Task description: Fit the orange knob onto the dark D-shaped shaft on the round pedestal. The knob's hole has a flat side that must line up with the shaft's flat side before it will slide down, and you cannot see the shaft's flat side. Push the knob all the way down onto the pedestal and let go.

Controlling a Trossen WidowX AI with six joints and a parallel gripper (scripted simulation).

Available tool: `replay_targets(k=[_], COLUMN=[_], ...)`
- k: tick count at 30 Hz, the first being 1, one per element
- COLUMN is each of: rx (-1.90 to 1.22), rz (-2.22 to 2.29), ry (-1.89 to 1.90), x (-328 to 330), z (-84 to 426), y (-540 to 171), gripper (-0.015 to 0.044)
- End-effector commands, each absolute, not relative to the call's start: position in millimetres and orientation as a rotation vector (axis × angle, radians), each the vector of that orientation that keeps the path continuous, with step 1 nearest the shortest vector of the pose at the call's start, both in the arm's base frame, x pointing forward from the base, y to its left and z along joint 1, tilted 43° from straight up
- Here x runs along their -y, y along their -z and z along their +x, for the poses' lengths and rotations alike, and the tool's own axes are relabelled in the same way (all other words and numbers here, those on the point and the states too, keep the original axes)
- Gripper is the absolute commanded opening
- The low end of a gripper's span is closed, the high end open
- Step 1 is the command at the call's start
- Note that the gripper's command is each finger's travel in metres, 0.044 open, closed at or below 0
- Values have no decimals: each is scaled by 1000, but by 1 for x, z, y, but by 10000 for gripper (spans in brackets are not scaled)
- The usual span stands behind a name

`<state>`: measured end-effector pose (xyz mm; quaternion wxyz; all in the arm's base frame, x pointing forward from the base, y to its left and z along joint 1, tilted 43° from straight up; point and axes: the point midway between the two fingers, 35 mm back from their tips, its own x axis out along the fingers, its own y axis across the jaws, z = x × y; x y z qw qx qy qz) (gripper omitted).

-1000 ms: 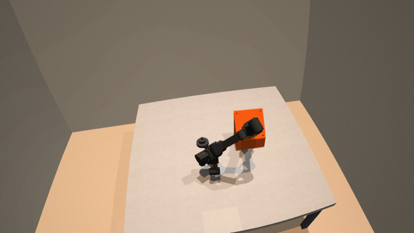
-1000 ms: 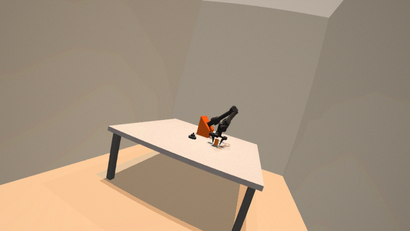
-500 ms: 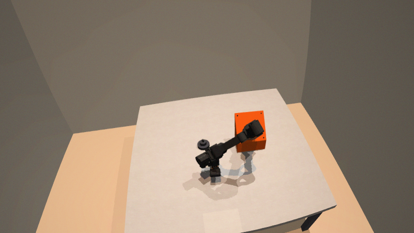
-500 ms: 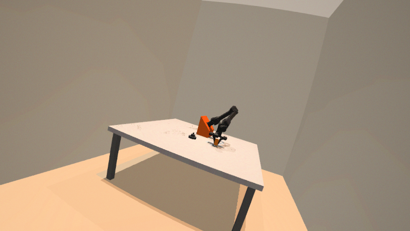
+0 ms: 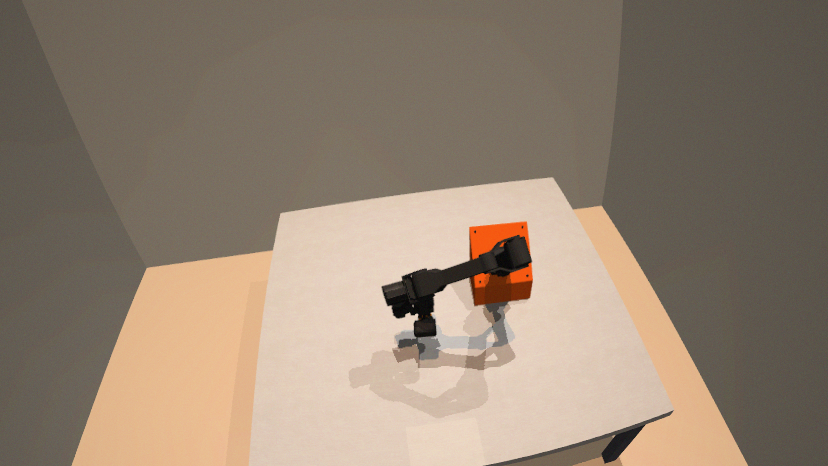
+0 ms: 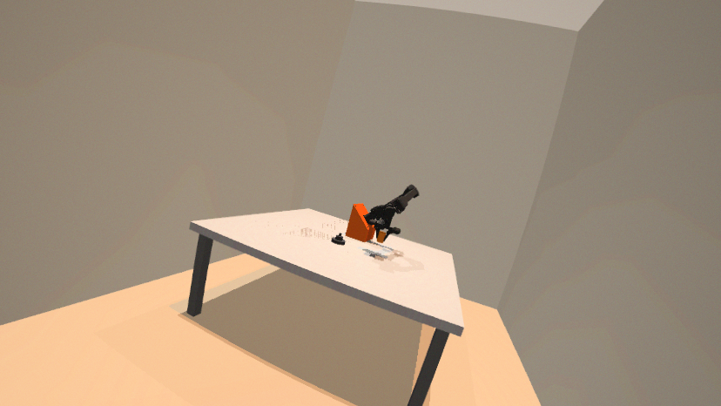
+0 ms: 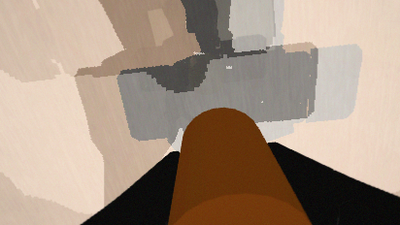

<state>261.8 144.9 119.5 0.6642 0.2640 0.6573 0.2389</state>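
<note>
While the gripper (image 5: 425,329) (image 6: 382,238) (image 7: 223,155) clasps the orange knob (image 6: 381,236) (image 7: 233,155), the pedestal (image 6: 338,240) stands apart

Closest in the wrist view, the knob sits between the gripper's two black fingers, which are partly closed and press on its sides. Its lower end reaches beyond their tips. Below lies the pale worktop (image 5: 324,347) (image 6: 282,241) (image 7: 39,121), streaked with shadows, with the knob held above it. Off to one side, the dark round pedestal rests on the worktop, its shaft (image 6: 339,234) uncovered. Behind the pedestal, in the exterior view, stands the arm's orange base (image 5: 498,234) (image 6: 358,226), and farther back rises a grey-brown wall (image 5: 405,115) (image 6: 428,125).
</note>
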Motion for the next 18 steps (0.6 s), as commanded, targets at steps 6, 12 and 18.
replay_targets(k=[6,12,18], rx=[-1466,-1465,-1465], rz=[610,611,608], ry=[-556,-557,-553], x=[-105,-102,-96], z=[251,250,259], y=[-164,-167,-158], gripper=[0,0,0])
